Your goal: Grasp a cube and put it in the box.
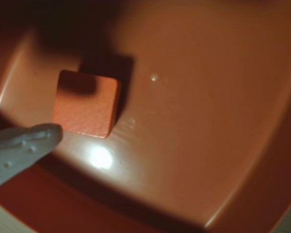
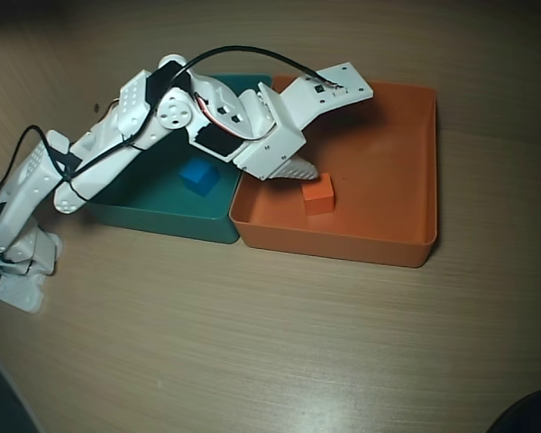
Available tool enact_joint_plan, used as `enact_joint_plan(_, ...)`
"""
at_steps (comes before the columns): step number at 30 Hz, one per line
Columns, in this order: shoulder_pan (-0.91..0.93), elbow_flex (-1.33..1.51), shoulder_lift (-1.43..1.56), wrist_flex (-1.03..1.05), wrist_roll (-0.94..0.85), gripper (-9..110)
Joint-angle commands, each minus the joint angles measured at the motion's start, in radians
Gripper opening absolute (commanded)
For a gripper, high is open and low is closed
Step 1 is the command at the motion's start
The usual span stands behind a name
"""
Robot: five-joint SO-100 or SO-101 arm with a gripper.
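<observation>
The small orange cube lies flat on the floor of the orange box, near its left side. In the overhead view the cube sits in the box towards the left front. My gripper hangs just above and left of it. In the wrist view one white fingertip shows at the lower left, just off the cube's corner, and a dark blurred shadow lies at the upper left. The gripper is open and the cube rests free of both fingers.
A teal tray adjoins the box on its left and holds a small blue cube. My arm reaches over that tray from its base at the left edge. Bare wooden table lies in front.
</observation>
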Motion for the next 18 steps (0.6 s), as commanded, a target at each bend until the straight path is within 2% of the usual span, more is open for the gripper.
enact_joint_plan(1, 0.003, -0.081, 0.04, -0.008, 0.003, 45)
enact_joint_plan(11, 0.011, -0.075, 0.101, -0.008, 0.005, 43)
enact_joint_plan(14, 0.012, -0.075, 0.133, -0.008, 0.005, 35)
enact_joint_plan(18, 0.012, -0.074, 0.164, 0.0, 0.005, 18)
